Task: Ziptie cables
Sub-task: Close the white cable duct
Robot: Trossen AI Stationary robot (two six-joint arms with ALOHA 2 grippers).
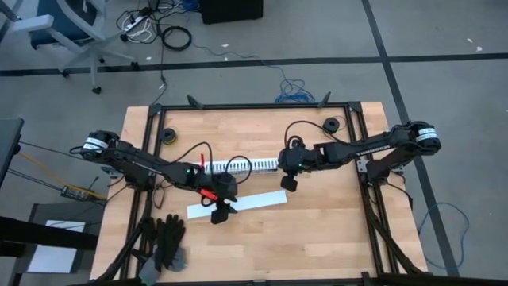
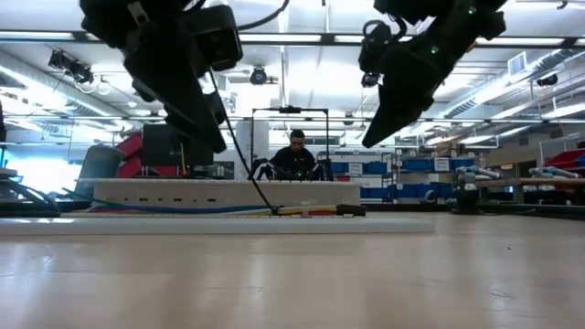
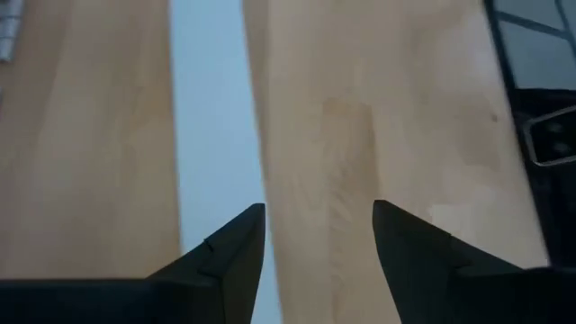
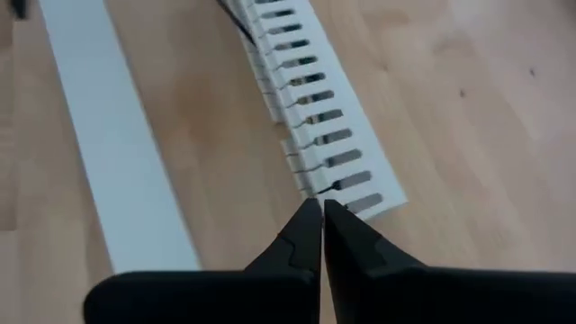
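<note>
A white slotted channel [image 1: 242, 164] lies across the middle of the table, and a flat white strip [image 1: 236, 204] lies nearer the front edge. In the low view thin coloured cables [image 2: 228, 209] run along the channel's base [image 2: 228, 194], ending in a small dark plug [image 2: 352, 210]. My left gripper [image 3: 319, 220] hangs open over bare wood just beside the white strip [image 3: 211, 135], with nothing between its fingers. My right gripper [image 4: 321, 209] is shut and empty, raised above the channel's right end [image 4: 360, 189]. In the low view both grippers [image 2: 215, 142] [image 2: 370, 139] hang clear of the table.
Black gloves [image 1: 167, 242] lie at the front left corner. Two small dark rolls [image 1: 329, 125] [image 1: 167, 137] sit near the back edge. A black frame [image 1: 361, 159] borders the table. A person [image 2: 297, 157] sits beyond the far edge. Bare wood [image 1: 317, 230] fills the front right.
</note>
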